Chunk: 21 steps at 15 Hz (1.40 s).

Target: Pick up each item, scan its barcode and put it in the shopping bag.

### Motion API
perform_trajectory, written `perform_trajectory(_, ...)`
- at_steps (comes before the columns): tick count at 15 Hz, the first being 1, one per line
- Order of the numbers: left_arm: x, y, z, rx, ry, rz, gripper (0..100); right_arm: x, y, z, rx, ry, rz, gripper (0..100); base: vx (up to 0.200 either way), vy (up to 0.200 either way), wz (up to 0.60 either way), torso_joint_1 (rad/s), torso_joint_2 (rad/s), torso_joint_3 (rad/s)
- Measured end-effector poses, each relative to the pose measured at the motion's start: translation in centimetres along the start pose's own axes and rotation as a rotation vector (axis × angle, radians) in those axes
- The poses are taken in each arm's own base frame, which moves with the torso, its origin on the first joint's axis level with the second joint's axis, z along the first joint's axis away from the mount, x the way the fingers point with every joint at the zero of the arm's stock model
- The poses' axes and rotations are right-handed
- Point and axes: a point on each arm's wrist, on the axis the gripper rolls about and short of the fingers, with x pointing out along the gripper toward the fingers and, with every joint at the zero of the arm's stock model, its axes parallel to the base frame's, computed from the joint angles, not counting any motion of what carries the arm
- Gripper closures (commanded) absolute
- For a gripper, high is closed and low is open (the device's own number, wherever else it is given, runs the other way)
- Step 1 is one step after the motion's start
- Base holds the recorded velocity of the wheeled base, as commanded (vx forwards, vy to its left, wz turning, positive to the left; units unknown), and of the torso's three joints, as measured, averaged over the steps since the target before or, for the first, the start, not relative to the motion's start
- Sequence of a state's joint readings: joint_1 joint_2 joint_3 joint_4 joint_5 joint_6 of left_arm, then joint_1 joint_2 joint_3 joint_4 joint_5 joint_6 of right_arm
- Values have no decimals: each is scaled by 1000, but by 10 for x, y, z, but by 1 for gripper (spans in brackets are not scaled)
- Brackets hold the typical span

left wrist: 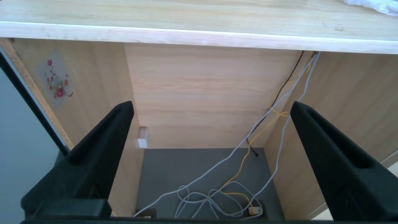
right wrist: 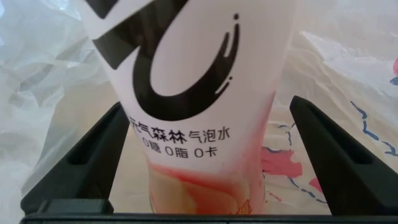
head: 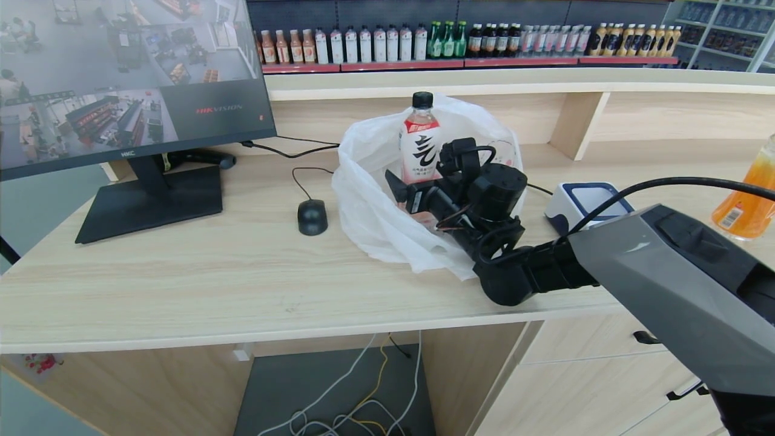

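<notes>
Here, 1 bottle (head: 419,145) upright, in shopping bag (head: 363,200)

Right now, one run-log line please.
right gripper: open, straddling bottle | bottle: upright in shopping bag | left gripper: open, facing under counter

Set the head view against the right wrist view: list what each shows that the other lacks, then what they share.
Head view: the monitor, the mouse, the scanner beside the shopping bag, an orange drink farther right, and the black cap of the bottle. Right wrist view: the right gripper close up, its fingers open on either side of the bottle's lower label, with a gap at one finger. Shared: the bottle standing in the white shopping bag.
</notes>
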State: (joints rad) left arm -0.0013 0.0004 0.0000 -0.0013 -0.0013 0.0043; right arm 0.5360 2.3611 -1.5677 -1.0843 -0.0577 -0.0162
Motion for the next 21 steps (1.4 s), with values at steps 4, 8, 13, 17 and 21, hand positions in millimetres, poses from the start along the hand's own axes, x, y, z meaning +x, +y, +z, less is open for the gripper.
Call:
perform_trajectory(4,0,0,0,0,0,0,0,0,0,2,0,-5,-1,0,0,0,0,0,0,0)
perform_trajectory(8,0,0,0,0,0,0,0,-1,0,12,-2,-20,-2,0,0,0,0,0,0,0)
perform_trajectory(13,0,0,0,0,0,0,0,-8,0,43,-11,-56,-1,0,0,0,0,0,0,0)
perform_trajectory(17,0,0,0,0,0,0,0,-30,3,64,-6,-72,4,0,0,0,0,0,0,0)
perform_trajectory(21,0,0,0,0,0,0,0,-66,3,94,4,-73,16,0,0,0,0,0,0,0)
